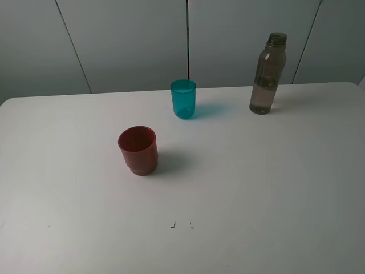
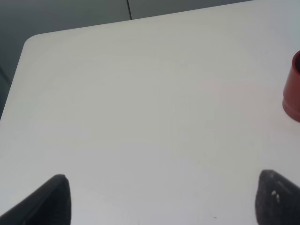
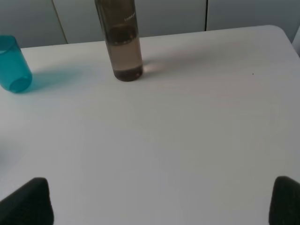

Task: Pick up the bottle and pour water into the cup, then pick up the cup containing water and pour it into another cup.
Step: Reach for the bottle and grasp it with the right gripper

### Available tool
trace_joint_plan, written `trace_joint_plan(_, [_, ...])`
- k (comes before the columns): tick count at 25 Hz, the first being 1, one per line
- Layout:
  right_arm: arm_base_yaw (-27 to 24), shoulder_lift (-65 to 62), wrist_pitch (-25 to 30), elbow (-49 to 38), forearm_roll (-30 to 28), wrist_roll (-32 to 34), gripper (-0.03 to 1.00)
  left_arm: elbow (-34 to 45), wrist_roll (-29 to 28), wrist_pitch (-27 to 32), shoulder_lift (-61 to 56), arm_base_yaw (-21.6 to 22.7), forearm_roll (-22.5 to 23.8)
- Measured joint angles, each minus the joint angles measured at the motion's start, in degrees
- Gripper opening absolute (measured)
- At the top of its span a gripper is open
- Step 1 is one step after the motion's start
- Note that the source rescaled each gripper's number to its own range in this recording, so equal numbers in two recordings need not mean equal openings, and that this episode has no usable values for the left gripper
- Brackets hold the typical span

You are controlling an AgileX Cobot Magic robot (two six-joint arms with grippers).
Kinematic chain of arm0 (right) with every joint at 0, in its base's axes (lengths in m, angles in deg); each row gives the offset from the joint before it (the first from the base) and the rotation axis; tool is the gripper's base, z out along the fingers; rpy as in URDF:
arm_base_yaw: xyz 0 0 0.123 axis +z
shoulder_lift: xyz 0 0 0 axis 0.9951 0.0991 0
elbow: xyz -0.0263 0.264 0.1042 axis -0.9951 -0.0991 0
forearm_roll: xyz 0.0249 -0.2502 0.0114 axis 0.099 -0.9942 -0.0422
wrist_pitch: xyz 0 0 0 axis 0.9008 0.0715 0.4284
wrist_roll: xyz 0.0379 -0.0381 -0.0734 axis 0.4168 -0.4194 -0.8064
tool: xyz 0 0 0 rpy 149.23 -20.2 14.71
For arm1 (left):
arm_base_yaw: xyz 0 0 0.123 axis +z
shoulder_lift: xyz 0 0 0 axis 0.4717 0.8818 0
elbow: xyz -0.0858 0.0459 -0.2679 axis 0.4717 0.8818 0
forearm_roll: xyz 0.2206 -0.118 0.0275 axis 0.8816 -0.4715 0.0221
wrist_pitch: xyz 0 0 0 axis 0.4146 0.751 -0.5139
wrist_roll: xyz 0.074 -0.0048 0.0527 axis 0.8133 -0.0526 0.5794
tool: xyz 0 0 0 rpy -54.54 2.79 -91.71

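The tall smoky grey-brown bottle (image 1: pixel 267 74) stands upright at the back right of the white table (image 1: pixel 256 188), capless. It also shows in the right wrist view (image 3: pixel 119 42). The teal cup (image 1: pixel 183 99) stands upright at the back middle and shows in the right wrist view (image 3: pixel 13 64). The wider dark-red cup (image 1: pixel 138 150) stands nearer the front, left of centre; its edge shows in the left wrist view (image 2: pixel 292 89). Neither gripper shows in the exterior view. My left gripper (image 2: pixel 161 199) is open and empty over bare table. My right gripper (image 3: pixel 161 201) is open and empty, well short of the bottle.
Grey wall panels (image 1: pixel 131 40) stand behind the table's back edge. The table's rounded back left corner (image 2: pixel 33 40) shows in the left wrist view. Two small dark marks (image 1: pixel 181 225) lie on the table near the front.
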Motion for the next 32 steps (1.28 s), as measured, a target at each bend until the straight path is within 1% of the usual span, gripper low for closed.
trace_joint_plan(2, [0.0,4.53,-2.75,1.99,0.0,0.0,1.0,0.0,-0.39,0.0,0.0,0.0,0.0])
trace_joint_plan(4, [0.0,9.23,-6.98,3.21,0.0,0.0,1.0,0.0,-0.39,0.0,0.0,0.0,0.0])
trace_joint_plan(9, [0.0,21.52,-19.35,3.45,0.0,0.0,1.0,0.0,-0.39,0.0,0.0,0.0,0.0])
trace_joint_plan(13, [0.0,32.41,-30.34,1.92,0.55,0.0,1.0,0.0,-0.39,0.0,0.0,0.0,0.0])
trace_joint_plan(18, [0.0,47.65,-37.05,0.7,1.41,-1.06,1.0,0.0,-0.39,0.0,0.0,0.0,0.0])
trace_joint_plan(20, [0.11,54.32,-41.01,0.03,1.66,-1.2,1.0,0.0,-0.39,0.0,0.0,0.0,0.0])
trace_joint_plan(22, [0.95,60.11,-47.8,-0.94,1.78,-1.52,1.0,0.0,-0.39,0.0,0.0,0.0,0.0])
trace_joint_plan(26, [3.36,71.82,-64.33,-2.58,2.08,-1.88,1.0,0.0,-0.39,0.0,0.0,0.0,0.0])
trace_joint_plan(29, [3.73,80.79,-75.13,-2.58,0.55,-1.88,1.0,0.0,-0.39,0.0,0.0,0.0,0.0])
trace_joint_plan(32, [3.73,89.69,-84.56,-2.58,-1.31,-1.88,1.0,0.0,-0.39,0.0,0.0,0.0,0.0])
